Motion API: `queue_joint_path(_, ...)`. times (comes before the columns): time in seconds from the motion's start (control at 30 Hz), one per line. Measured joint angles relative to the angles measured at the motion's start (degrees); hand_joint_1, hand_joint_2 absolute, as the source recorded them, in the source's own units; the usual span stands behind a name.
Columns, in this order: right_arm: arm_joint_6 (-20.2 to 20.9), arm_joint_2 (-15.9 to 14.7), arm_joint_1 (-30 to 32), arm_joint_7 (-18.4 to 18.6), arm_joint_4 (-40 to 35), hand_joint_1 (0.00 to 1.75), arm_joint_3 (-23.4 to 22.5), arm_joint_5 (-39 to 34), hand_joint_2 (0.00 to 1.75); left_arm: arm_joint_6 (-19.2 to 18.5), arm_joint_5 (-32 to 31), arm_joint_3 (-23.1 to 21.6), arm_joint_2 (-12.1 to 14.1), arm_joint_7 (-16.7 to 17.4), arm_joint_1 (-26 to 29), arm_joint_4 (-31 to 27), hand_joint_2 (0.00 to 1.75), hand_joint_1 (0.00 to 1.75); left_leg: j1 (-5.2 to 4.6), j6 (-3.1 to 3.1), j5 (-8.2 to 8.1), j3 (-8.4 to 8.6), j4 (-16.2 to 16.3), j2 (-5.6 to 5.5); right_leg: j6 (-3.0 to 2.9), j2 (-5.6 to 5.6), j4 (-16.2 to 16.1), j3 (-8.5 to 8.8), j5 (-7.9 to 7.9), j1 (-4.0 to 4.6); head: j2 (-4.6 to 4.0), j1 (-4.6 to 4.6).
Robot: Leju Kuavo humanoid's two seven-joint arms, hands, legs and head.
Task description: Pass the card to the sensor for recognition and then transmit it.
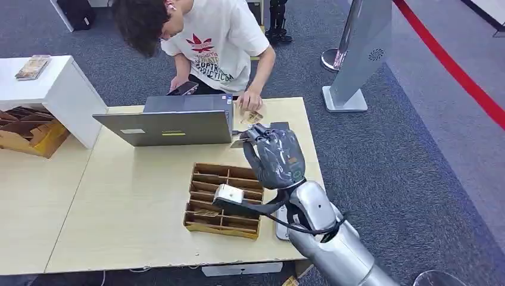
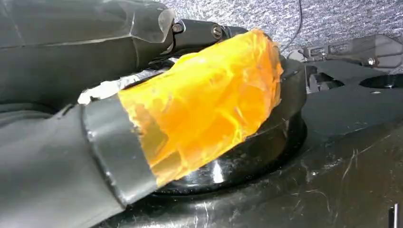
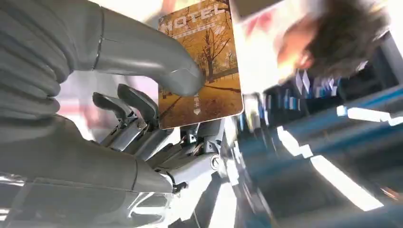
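Currently right hand (image 3: 142, 109) pinches the orange hotel key card with the autumn-tree print (image 3: 204, 61) between thumb and fingers, raised over the light wooden table (image 1: 119, 208), just beside the grey open laptop (image 1: 167, 125). Left hand (image 2: 95, 95): can't tell its state.

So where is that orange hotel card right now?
The orange hotel card is pinched in the robot's right hand, raised over the table's far right, beside the grey laptop.

Orange-brown card (image 3: 204, 61) with autumn-tree print
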Motion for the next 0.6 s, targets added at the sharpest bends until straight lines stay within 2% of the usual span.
queue_joint_path(0.13, 8.4, 2.4, 3.3, -1.1, -7.5, 1.75, -4.5, -23.9, 1.75, 0.0, 2.0, 0.0, -0.5, -1.3, 0.2, 0.6, 0.0, 0.0, 0.0, 0.0, 0.0, -0.04, 0.0, -0.01, 0.0, -0.01, 0.0, -0.05, -0.01, 0.0, 0.0, 0.02)
queue_joint_path(0.3, 16.5, 2.6, 6.9, -2.1, -15.1, 1.75, -10.7, -47.6, 1.75, -0.1, 4.0, 0.0, -1.2, -2.2, 0.3, 1.6, 0.0, 0.0, -0.01, 0.01, -0.01, -0.05, 0.0, -0.01, 0.01, -0.03, 0.0, -0.06, -0.01, -0.02, 0.0, 0.02)
queue_joint_path(0.47, 21.8, 1.6, 11.3, -2.8, -18.8, 1.75, -15.9, -63.7, 1.75, -0.1, 6.0, 0.0, -1.5, -2.5, 0.3, 2.0, 0.0, 0.0, -0.02, 0.01, -0.01, -0.05, 0.0, -0.01, 0.01, -0.03, 0.0, -0.05, -0.01, -0.02, 0.0, 0.0)
queue_joint_path(0.53, 22.6, 0.6, 12.9, -2.9, -19.5, 1.75, -17.6, -66.2, 1.75, -0.1, 6.8, 0.0, -1.6, -2.7, 0.4, 2.1, 0.0, 0.0, -0.01, 0.01, -0.01, -0.05, 0.0, -0.01, 0.01, -0.03, 0.0, -0.05, -0.01, -0.02, 0.0, 0.0)
queue_joint_path(0.6, 23.5, -0.9, 14.2, -2.5, -19.7, 1.75, -18.5, -65.2, 1.75, -0.1, 7.3, 0.0, -1.7, -2.8, 0.4, 2.3, 0.0, 0.0, -0.01, 0.01, -0.01, -0.05, 0.0, -0.01, 0.01, -0.03, 0.0, -0.05, -0.01, -0.02, 0.0, 0.0)
